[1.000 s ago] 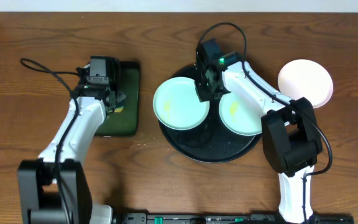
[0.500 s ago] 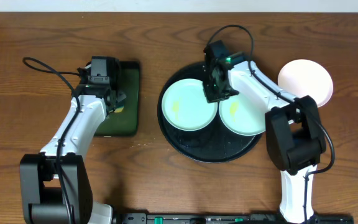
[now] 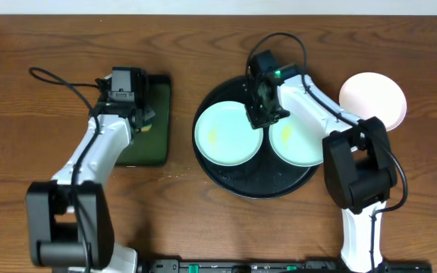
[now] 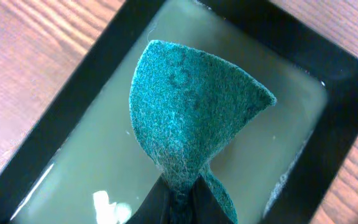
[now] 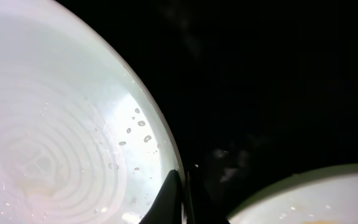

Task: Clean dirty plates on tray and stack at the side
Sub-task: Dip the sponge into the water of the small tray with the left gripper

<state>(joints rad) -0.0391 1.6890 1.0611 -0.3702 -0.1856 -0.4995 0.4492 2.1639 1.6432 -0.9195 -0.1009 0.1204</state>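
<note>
- Grip on the right side: right gripper point(image 3: 260, 114) standing fully shut, fingertips meeting at the rim of the pale mint round plate point(image 3: 226, 135) and apparently pinching that edge on the side facing the tray's middle.
- Lying flat inside the large round black tray point(image 3: 253, 186), on its left half, and stretching away to the left of those jaws. Showing a faint yellowish smear on its face.
- Sitting just beside it on the right half of the same tray: a second pale plate point(image 3: 298, 144), also smeared yellow, apart from the jaws.
- Resting off the tray on the brown wooden table point(image 3: 44, 45), well to the right: a pinkish-white plate point(image 3: 372, 98).
- Clamping shut on a teal-green scouring pad point(image 4: 191, 118): left gripper point(image 3: 144, 121), holding the pad fanned out over cloudy liquid point(image 4: 104, 155) in the dark green rectangular tray point(image 4: 347, 81). Not telling whether the pad is touching the liquid.
- Judging the coming move as turning on this: pad waiting well apart, to the left of the black tray, with the pinched plate lying between the two arms. Being round, offering no long axis. Leaving its open face and free left edge towards the left arm, the nearer one for scrubbing.
</note>
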